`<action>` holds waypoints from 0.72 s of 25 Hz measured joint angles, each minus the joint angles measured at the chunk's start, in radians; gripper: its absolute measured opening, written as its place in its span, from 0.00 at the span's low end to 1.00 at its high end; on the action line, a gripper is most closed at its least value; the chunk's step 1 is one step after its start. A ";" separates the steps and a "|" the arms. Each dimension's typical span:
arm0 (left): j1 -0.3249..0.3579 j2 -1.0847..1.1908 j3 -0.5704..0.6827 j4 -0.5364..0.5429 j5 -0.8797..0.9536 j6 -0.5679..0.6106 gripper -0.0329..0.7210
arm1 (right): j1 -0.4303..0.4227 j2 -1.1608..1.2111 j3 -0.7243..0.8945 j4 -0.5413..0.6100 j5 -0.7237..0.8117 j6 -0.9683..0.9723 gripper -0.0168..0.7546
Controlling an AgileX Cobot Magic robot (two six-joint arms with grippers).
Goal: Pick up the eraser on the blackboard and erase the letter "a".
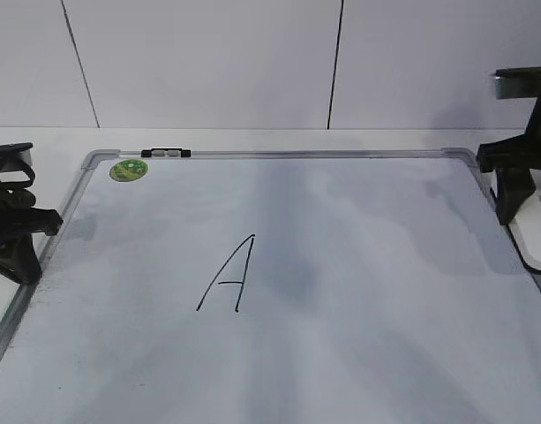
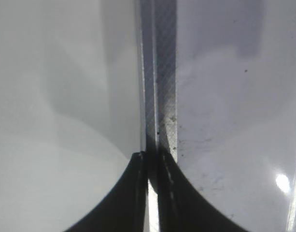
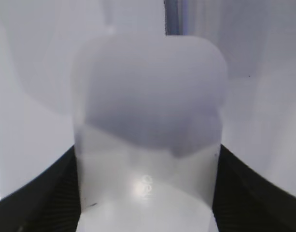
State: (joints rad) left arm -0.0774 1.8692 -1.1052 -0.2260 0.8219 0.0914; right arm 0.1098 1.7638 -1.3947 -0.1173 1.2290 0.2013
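The blackboard (image 1: 385,291) is a white board with a silver frame and lies flat. It bears a capital "A" (image 1: 228,276). No lowercase letter "a" shows; a faint grey smudge lies right of the "A". The white eraser (image 1: 537,231) lies at the board's right edge. My right gripper (image 1: 508,205) stands over it. In the right wrist view the eraser (image 3: 148,96) fills the gap between the right gripper's fingers (image 3: 147,147), which touch its sides. My left gripper (image 1: 27,256) is shut and empty over the board's left frame (image 2: 164,96), as the left wrist view (image 2: 151,154) shows.
A small green round magnet (image 1: 128,170) sits at the board's far left corner. A black and white clip (image 1: 166,153) sits on the far frame. A white wall rises right behind the table.
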 joint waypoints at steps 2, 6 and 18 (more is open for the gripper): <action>0.000 0.000 0.000 0.000 0.000 0.000 0.07 | -0.012 0.026 0.000 0.018 -0.005 -0.022 0.74; 0.000 0.000 0.000 -0.002 0.000 0.000 0.07 | -0.037 0.066 0.000 0.055 -0.006 -0.057 0.74; 0.000 0.000 0.000 -0.004 0.000 0.000 0.07 | -0.070 0.160 -0.006 0.108 -0.011 -0.134 0.74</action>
State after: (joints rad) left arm -0.0774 1.8692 -1.1052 -0.2298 0.8219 0.0914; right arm 0.0402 1.9238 -1.4006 -0.0090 1.2185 0.0672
